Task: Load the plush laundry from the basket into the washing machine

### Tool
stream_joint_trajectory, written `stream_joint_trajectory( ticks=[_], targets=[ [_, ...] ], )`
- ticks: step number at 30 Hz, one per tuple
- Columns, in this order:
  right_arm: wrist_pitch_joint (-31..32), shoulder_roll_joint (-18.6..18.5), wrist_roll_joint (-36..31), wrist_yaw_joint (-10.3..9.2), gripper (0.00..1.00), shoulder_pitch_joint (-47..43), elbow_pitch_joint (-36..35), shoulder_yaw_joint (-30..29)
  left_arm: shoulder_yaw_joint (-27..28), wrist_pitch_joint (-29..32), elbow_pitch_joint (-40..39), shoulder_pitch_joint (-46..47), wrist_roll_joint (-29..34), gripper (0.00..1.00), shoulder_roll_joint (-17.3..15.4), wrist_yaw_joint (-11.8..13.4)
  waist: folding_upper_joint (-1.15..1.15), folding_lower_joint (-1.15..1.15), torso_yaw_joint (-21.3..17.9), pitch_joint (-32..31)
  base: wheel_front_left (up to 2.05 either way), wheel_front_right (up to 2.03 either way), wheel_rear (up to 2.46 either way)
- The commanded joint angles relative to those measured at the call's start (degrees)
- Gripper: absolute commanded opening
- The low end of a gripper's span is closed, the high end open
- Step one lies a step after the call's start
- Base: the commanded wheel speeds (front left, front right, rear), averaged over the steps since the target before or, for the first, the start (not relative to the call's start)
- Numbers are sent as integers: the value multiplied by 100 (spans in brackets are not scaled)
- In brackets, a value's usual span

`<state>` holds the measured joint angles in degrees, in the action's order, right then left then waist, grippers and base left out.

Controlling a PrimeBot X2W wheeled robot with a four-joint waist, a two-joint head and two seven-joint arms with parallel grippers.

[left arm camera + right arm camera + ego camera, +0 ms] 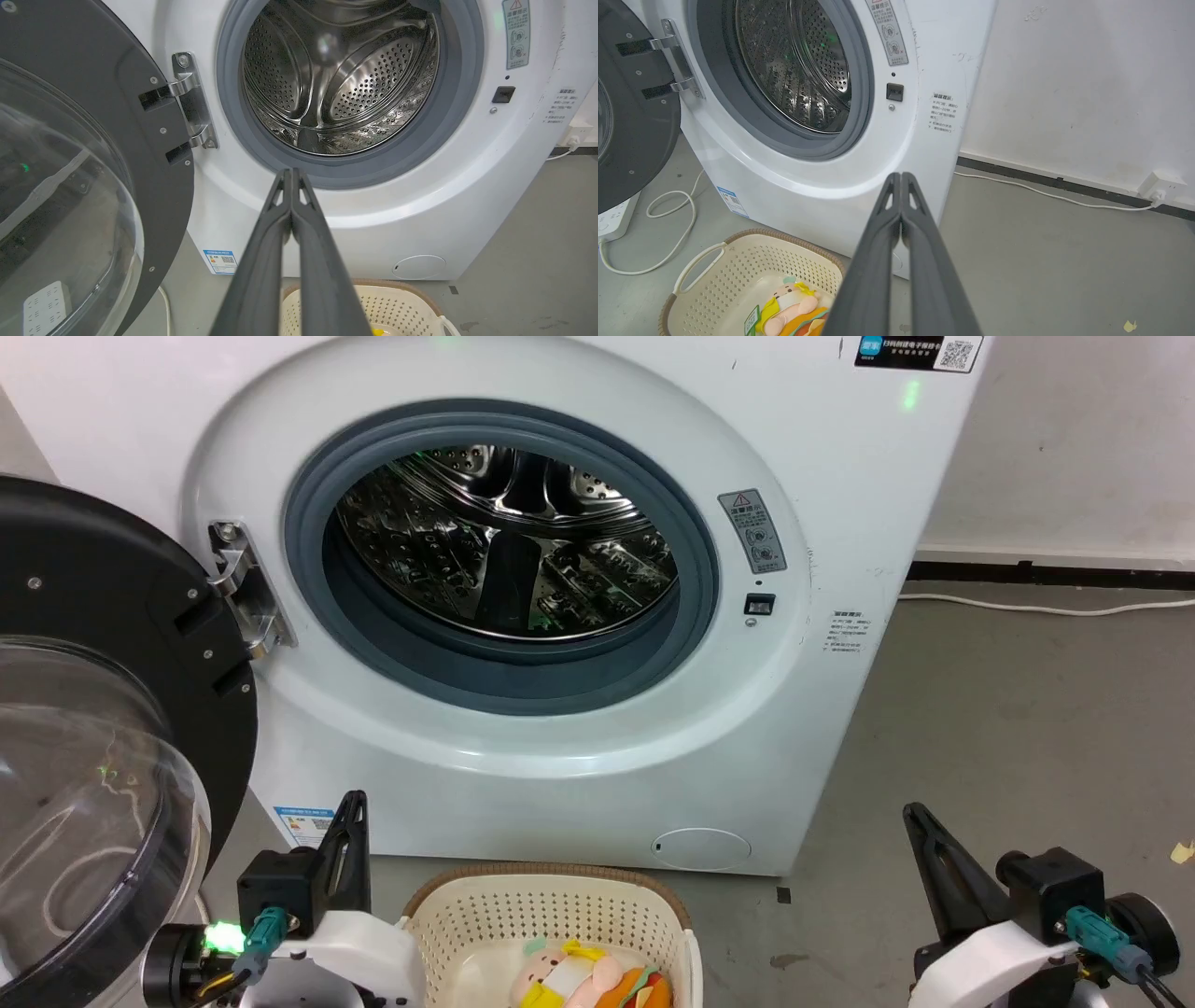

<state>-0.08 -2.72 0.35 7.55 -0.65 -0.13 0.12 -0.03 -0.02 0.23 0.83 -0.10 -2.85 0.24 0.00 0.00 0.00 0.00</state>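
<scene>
The left gripper [355, 801] and right gripper [915, 814] are both pinched shut on nothing, the left just beside the rim of the basket [546, 871], the right well apart over open floor [1008, 756]. The plush laundry [579, 978] lies in the basket, just before the washing machine [560, 765], whose door [103, 607] hangs swung wide at the left, leaving the drum [504, 541] mouth unblocked.

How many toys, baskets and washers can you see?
toys: 2, doll and burger
basket: 1
washer: 1
total: 4
</scene>
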Motion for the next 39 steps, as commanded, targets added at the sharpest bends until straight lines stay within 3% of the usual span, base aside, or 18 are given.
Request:
stream_joint_trajectory(
  ticks=[1, 39],
  targets=[
    [8, -16, -35, -6, 0, 65, 13, -12, 3, 2, -23, -83, 10, 0, -3, -24, 0, 0, 0, 0, 0, 0, 0],
    [8, -16, -35, -6, 0, 65, 13, -12, 3, 2, -23, -83, 10, 0, -3, -24, 0, 0, 0, 0, 0, 0, 0]
  ],
)
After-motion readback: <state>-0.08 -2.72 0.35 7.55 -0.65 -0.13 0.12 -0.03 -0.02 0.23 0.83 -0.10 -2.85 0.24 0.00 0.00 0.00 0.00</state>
